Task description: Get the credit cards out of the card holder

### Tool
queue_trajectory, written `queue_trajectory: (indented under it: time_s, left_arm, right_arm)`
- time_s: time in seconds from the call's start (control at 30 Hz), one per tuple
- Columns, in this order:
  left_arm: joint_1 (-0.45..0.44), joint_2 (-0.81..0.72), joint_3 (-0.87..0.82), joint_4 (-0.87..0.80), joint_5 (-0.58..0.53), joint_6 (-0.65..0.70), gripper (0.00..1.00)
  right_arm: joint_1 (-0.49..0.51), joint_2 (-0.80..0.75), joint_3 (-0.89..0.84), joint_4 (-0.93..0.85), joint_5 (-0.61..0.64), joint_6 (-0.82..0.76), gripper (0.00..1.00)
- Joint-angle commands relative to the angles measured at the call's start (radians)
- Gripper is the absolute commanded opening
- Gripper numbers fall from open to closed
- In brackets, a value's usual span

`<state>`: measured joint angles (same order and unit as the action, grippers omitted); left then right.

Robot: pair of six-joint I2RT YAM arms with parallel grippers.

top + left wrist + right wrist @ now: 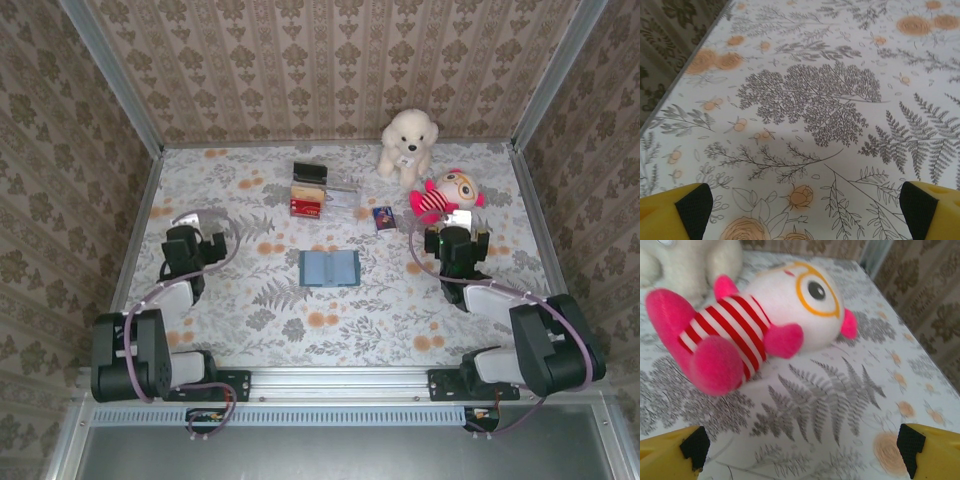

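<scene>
The blue-grey card holder [329,268] lies open and flat in the middle of the table, between the two arms. Behind it lie the credit cards: a dark one [309,173], a red one [306,207], a pale one [341,196] and a small dark-blue one [383,218], all out on the cloth. My left gripper [193,238] [805,210] is open over bare cloth, left of the holder. My right gripper [453,238] [802,447] is open too, right of the holder, just in front of the pink doll. Nothing is between either pair of fingers.
A white plush bear [407,143] sits at the back right. A pink striped doll [443,195] [755,325] lies in front of it, close to my right gripper. Wallpapered walls [330,60] close the table on three sides.
</scene>
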<state>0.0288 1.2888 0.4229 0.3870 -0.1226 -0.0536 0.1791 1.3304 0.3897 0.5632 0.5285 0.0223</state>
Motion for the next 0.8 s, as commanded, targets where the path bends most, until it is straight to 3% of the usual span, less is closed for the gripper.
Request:
queue_trajectory:
  time_s: [0.0, 0.17, 0.37, 0.47, 0.57, 0.77]
  left_arm:
    - [0.014, 0.024, -0.013, 0.212, 0.131, 0.059, 1.00]
    - [0.022, 0.076, -0.071, 0.424, 0.237, 0.066, 1.00]
    - [0.022, 0.185, -0.111, 0.597, 0.244, 0.067, 1.00]
    - [0.019, 0.211, -0.103, 0.601, 0.234, 0.066, 1.00]
    - [0.006, 0.249, -0.088, 0.606, 0.217, 0.081, 1.00]
    - [-0.044, 0.250, -0.016, 0.467, 0.123, 0.111, 1.00]
  right_arm:
    - [-0.024, 0.035, 0.007, 0.183, -0.102, -0.052, 1.00]
    - [-0.059, 0.103, -0.016, 0.287, -0.230, -0.033, 1.00]
    - [-0.092, 0.149, -0.046, 0.372, -0.330, -0.028, 1.00]
    - [-0.105, 0.208, -0.059, 0.457, -0.368, -0.031, 1.00]
    - [-0.109, 0.202, -0.048, 0.422, -0.376, -0.028, 1.00]
    - [-0.140, 0.201, 0.010, 0.310, -0.395, 0.009, 1.00]
